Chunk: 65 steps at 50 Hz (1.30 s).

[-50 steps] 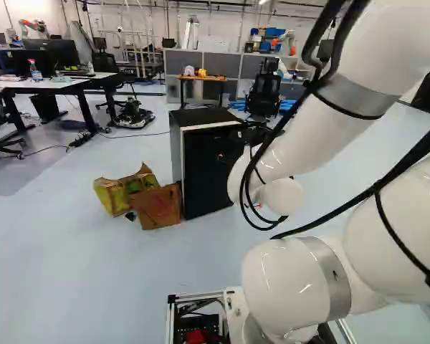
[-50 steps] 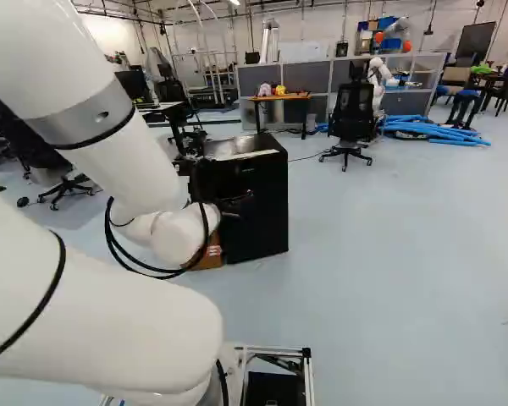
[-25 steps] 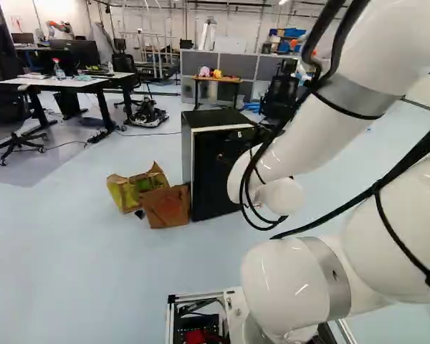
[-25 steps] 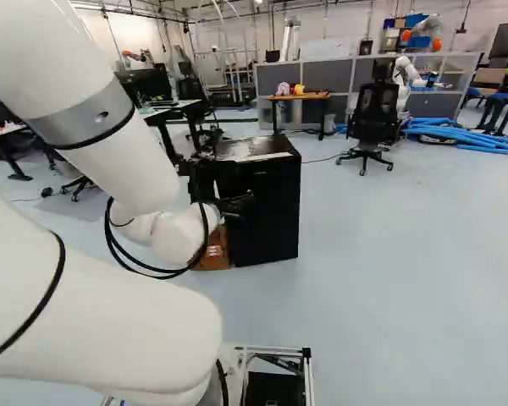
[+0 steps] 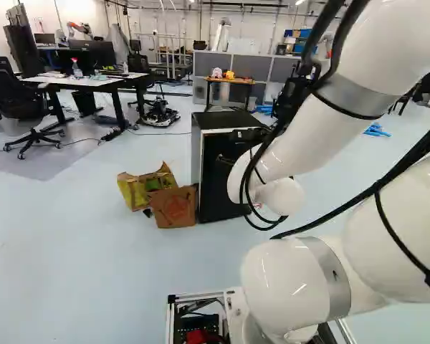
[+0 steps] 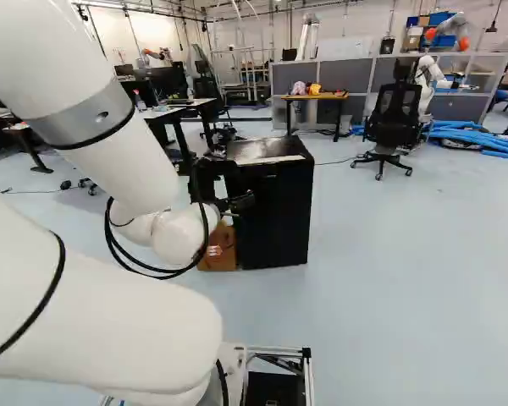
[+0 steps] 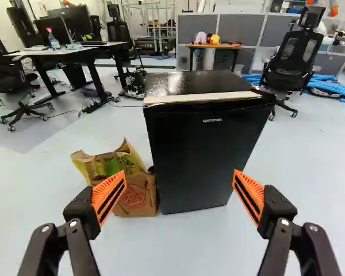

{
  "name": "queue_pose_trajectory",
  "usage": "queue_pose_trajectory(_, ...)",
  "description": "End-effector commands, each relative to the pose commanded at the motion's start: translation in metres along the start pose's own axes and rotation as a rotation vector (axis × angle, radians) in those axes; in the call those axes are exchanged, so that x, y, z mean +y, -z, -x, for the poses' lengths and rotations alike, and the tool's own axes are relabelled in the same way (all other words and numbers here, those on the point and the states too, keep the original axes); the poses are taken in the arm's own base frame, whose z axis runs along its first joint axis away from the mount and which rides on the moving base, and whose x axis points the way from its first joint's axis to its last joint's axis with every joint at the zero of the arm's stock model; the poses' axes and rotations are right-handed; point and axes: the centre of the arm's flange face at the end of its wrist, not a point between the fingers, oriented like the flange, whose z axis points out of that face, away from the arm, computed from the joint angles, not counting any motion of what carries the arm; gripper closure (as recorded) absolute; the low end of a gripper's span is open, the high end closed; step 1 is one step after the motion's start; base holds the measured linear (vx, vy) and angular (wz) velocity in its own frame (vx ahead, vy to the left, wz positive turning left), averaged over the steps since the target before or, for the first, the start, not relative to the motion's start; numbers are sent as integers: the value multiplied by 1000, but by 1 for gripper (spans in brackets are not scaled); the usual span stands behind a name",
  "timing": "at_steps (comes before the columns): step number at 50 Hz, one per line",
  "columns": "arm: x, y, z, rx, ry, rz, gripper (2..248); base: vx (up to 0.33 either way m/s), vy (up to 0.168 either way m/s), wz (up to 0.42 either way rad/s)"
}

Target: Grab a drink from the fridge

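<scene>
- Black and boxy, the compact fridge [image 7: 207, 144] stands upright on the floor straight ahead of the arm, its glossy top catching the light and a cream strip running along the near upper edge. Its smooth door is closed.
- Brown and papery, a printed bag [image 7: 139, 198] sits just left of the fridge; behind it a crumpled yellow-green bag [image 7: 87, 164] gapes open with ragged edges.
- The floor [image 6: 406, 279] is pale blue-grey and softly shiny, with a thin dark cable [image 7: 63, 114] trailing over it on the left.
- Far left, a white-topped counter [image 7: 66, 52] on black legs carries monitors [image 7: 53, 31] and a spray bottle [image 7: 54, 41]. A black office chair [image 7: 11, 77] stands on the near side of it.
- Beyond the fridge, a small wood-topped counter [image 6: 317, 96] stands before grey partition panels [image 6: 343, 76]; to the far right are a mesh-backed chair [image 6: 395, 118], blue tubes [image 6: 470, 131] and another robot [image 6: 426, 80].
- White, rounded and thick, the arm [image 6: 110, 135] reaches forward, with black cables looping near its wrist.
- The hand [image 6: 237, 203] points ahead toward the fridge, its fingers spread wide; the ribbed orange pads [image 7: 111, 185] face each other well apart.
</scene>
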Motion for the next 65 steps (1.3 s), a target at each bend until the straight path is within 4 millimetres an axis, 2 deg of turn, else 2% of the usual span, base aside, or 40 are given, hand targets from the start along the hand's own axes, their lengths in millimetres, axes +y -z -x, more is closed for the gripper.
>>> queue_pose_trajectory(34,0,0,0,0,0,0,3,60,31,159)
queue_pose_trajectory(65,0,0,0,0,0,0,3,57,-17,15)
